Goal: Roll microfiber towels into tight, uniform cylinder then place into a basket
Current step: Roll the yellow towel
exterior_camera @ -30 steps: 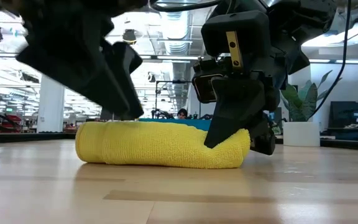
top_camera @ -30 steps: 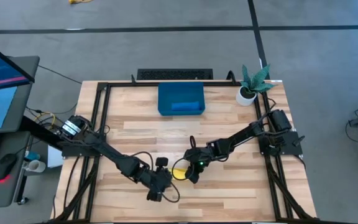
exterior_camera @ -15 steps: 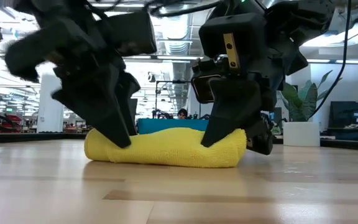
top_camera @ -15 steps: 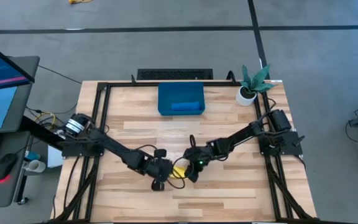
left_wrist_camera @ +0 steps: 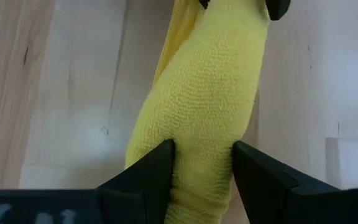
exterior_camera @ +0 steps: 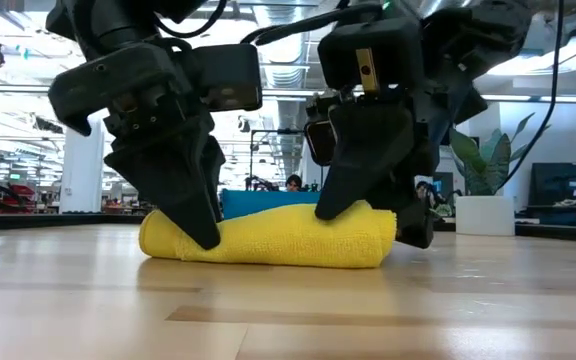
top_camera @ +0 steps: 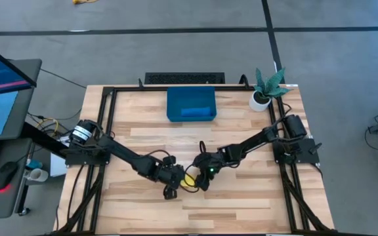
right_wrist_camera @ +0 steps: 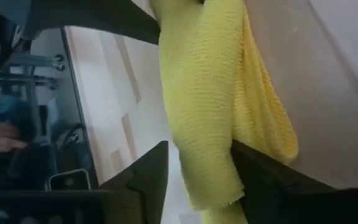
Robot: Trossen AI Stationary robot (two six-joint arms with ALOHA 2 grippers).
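The yellow towel (exterior_camera: 273, 235) lies rolled into a cylinder on the wooden table (top_camera: 241, 200), near the table's front middle, with one gripper at each end. The left gripper (left_wrist_camera: 202, 168) straddles one end of the roll: its two dark fingers (left_wrist_camera: 148, 174) stand on either side of the cloth, touching it, and the roll fills the gap between the jaws. In the low view this gripper (exterior_camera: 193, 215) comes down over the roll's end, with its fingertips at table level.

The right gripper (right_wrist_camera: 197, 177) sits over the other end. Its jaws stand apart with the roll running between them; the cloth touches the finger (right_wrist_camera: 145, 174) on one side only, and a loose outer flap of towel hangs past one jaw. Whether the left pair is pressing the cloth or only bracketing it, I cannot tell. From above, only a small patch of yellow (top_camera: 189, 178) shows between the two grippers.

The basket (top_camera: 190, 103), a shallow dark-blue tray, stands at the far edge of the table, well apart from both grippers. Inside it lies the blue towel (top_camera: 196, 113), against the wall nearest the grippers. A small white pot with a green plant (top_camera: 265, 88) stands to the basket's right, near the table's corner.
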